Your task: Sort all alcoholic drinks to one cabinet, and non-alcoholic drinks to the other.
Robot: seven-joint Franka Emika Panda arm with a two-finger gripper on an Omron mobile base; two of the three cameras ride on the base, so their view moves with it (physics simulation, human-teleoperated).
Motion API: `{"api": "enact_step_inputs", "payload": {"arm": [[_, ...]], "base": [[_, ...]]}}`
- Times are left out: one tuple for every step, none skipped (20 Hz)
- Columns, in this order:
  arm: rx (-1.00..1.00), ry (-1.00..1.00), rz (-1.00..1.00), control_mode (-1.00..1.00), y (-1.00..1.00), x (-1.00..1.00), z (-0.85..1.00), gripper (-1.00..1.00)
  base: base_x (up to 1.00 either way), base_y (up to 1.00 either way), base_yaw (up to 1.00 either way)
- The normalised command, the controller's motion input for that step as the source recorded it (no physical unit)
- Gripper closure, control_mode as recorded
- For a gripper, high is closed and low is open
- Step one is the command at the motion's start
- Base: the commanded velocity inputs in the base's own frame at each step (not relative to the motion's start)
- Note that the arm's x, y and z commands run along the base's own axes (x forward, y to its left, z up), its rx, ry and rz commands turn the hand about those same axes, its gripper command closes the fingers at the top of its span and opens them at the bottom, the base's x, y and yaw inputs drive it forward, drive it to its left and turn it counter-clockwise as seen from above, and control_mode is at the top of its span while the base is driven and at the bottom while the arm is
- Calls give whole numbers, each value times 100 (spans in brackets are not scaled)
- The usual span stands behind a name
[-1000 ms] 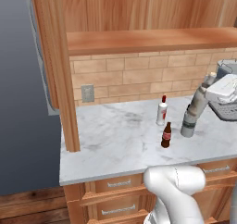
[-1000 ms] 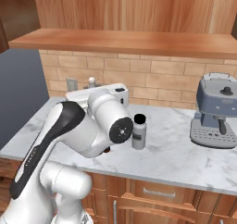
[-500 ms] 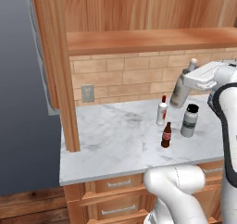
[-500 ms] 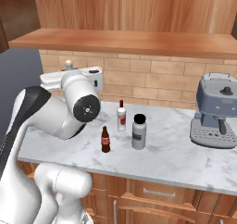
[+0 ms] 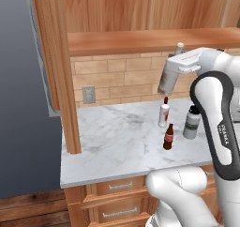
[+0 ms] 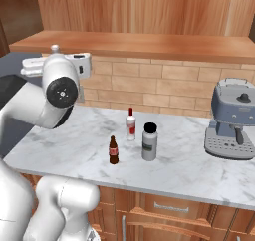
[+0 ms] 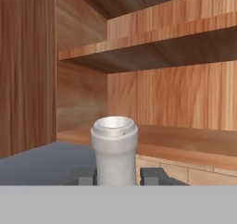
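Before the open cabinet, the silver-grey wine bottle is pinched at its neck by the hand; likely rigid, smooth, top-heavy if tilted.

Silver-grey bottle; reddish-brown wood-grain cabinet, seemingly.

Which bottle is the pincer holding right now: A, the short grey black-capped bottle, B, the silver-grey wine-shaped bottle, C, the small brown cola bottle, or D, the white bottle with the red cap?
B: the pincer is shut on the silver-grey bottle, lifted toward the open cabinet, while the other three bottles stand on the counter.
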Motion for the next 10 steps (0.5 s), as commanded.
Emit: {"api": "enact_step_inputs", "payload": {"arm": [[0,0,-1,-100,38,20,36,100],[0,0,-1,-100,34,22,33,100],[0,0,-1,-100,38,23,32,100],[0,0,-2,-100,34,29,31,100],[0,0,-2,-100,36,32,31,100],[0,0,-2,-100,34,32,34,100],[0,0,-2,-100,34,35,35,100],[0,0,-2,-100,32,34,36,100],[0,0,-2,-100,33,36,38,100],[0,0,-2,-100,29,39,39,100]], "base": [[0,0,0],[0,0,0],[0,0,0],[0,0,0],[0,0,0],[0,0,0],[0,0,0],[0,0,0],[0,0,0],[0,0,0]]}}
